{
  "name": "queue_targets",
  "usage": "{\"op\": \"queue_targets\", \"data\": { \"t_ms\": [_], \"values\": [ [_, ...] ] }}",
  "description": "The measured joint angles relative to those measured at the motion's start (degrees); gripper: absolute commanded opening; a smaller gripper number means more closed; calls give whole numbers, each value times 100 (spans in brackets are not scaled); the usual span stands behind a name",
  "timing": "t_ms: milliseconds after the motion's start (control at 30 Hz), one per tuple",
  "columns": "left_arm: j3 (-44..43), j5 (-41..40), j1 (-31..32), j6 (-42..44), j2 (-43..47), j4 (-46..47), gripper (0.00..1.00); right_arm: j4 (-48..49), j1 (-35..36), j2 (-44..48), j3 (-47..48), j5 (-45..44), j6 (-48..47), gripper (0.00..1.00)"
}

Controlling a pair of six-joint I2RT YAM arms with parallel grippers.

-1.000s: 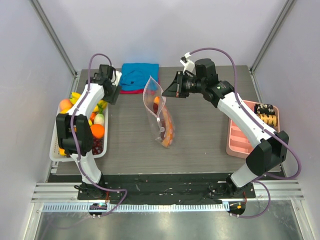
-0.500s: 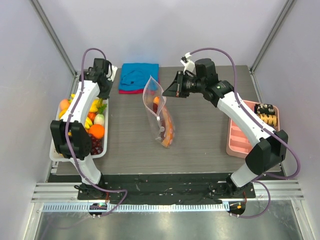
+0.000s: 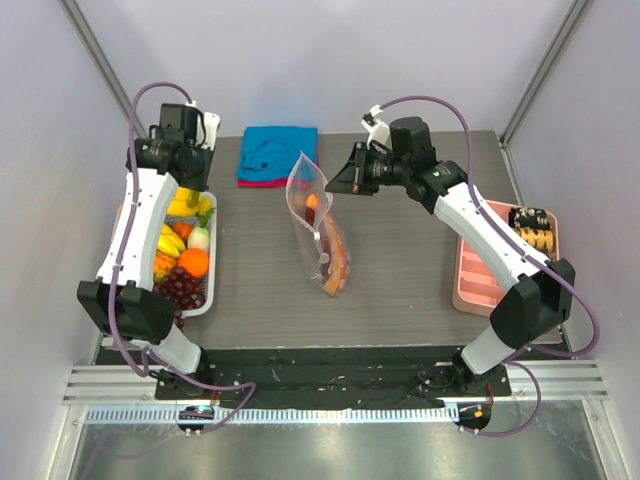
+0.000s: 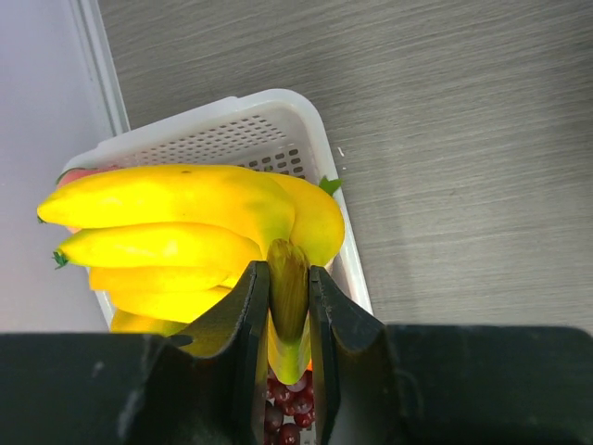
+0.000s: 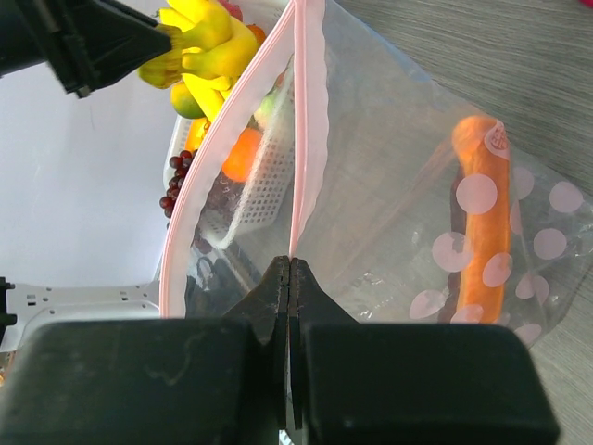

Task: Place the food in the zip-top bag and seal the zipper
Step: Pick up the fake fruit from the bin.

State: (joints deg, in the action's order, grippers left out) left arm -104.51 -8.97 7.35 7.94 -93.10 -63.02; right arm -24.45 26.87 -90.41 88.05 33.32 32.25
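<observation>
Since a second ago the left arm has lifted from the far end of the white basket (image 3: 205,300) and drawn toward the table's far-left corner, close to the side wall. The left gripper (image 4: 288,273), wide apart then, is now clenched on the stem of a yellow banana bunch (image 4: 185,222), which hangs above the basket with its tips pointing away from the bag. A bare strip of table (image 3: 255,260) separates the basket from the zip-top bag (image 3: 315,225). The bag has not moved. Its long axis runs far to near, mouth raised and bottom resting on the table, with a carrot piece (image 5: 484,232) inside. The right gripper (image 5: 290,269) stays pinched on the pink zipper strip (image 5: 306,111), and the mouth gapes open.
</observation>
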Motion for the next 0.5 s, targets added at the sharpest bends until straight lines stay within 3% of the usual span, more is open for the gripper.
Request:
{"op": "queue_targets", "data": {
  "t_ms": [267, 500],
  "values": [
    [-109, 310, 0, -9, 542, -173, 0, 4, 0, 0, 0, 46, 44, 1],
    [-734, 1473, 2, -267, 1086, -146, 0, 46, 0, 0, -120, 144, 76, 1]
  ]
}}
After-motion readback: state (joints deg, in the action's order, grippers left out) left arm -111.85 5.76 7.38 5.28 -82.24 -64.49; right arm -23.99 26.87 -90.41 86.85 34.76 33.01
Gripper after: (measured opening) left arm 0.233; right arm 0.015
